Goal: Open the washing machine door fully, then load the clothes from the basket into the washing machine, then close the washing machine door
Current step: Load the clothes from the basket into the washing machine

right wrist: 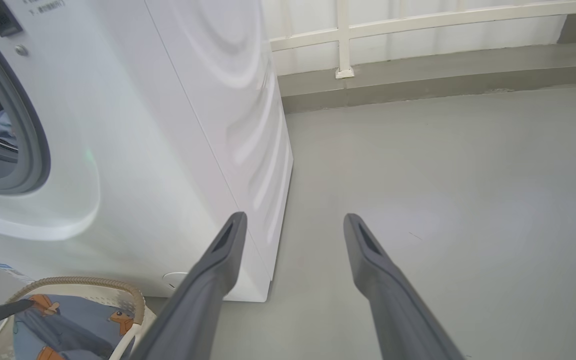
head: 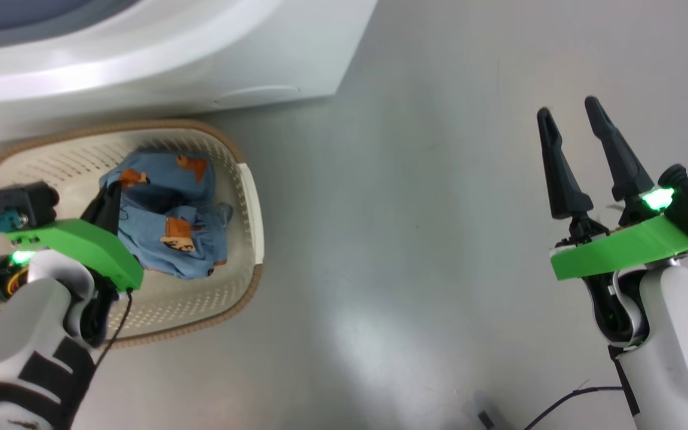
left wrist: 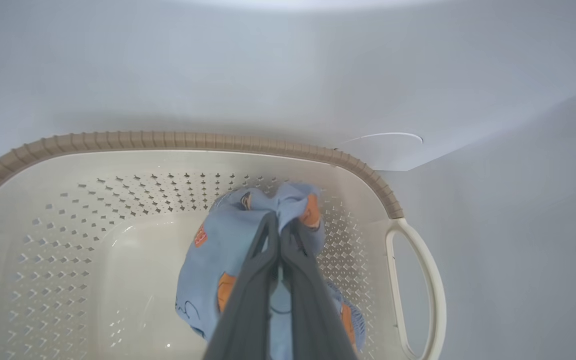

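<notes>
left gripper (left wrist: pixel 280 222) is down in the basket (left wrist: pixel 168 141), jaws pinched shut on a small fold at the top of the clothes (left wrist: pixel 228 250). bundle lies on the basket floor, toward the handle side at the right of the left wrist view. basket sits on the floor right against the front of the washing machine (right wrist: pixel 168 125). right gripper (head: pixel 568 108) hangs over bare floor well apart from it, jaws apart, holding nothing

risks as I see them:
- grip is a thin pinch of fabric, so soft cloth can slide out on the lift
- can't tell if it's one garment or several, so part may stay behind
- a hanging tail can catch the rim and drag the light basket up
- going in, loose cloth can snag the grey seal (right wrist: pixel 38 155) and drape over it instead of landing in the drum
</notes>
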Tool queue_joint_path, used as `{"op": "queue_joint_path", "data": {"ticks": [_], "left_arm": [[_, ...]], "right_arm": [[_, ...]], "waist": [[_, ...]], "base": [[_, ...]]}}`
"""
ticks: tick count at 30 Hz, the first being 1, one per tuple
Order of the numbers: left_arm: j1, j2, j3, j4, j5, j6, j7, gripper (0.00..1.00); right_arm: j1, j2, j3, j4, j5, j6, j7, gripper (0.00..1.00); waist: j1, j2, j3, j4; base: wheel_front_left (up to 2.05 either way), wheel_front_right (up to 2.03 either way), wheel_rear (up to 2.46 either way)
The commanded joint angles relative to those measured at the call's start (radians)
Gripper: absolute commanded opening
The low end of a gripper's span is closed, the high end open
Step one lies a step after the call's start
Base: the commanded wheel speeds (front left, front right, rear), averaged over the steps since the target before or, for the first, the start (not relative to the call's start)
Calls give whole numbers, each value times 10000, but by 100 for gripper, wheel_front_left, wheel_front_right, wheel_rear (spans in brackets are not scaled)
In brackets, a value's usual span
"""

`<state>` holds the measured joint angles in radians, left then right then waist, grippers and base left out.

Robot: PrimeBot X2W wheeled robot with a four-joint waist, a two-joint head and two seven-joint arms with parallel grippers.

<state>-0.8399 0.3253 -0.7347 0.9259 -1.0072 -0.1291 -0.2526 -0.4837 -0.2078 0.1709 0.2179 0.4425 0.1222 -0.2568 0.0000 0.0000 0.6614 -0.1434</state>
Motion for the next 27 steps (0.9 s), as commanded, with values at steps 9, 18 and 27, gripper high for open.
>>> {"op": "queue_joint_path", "data": {"ticks": [9,18,27], "left_arm": [[1654,42,3029,-1959,2533,-15,-90,0],[3050,-166,4812,-3990,4237,-15,-91,0],[4720,-525,6152,-5997,5263,-15,-91,0]], "right_arm": [[1045,-232,76,82,151,85,-49,100],[1745,-395,-22,215,185,85,-49,100],[2449,-543,-156,281,236,85,-49,100]], "waist": [[0,0,-1632,697],[0,0,-2586,982],[0,0,-3432,1250]], "base": [[0,0,0],[0,0,0],[0,0,0]]}}
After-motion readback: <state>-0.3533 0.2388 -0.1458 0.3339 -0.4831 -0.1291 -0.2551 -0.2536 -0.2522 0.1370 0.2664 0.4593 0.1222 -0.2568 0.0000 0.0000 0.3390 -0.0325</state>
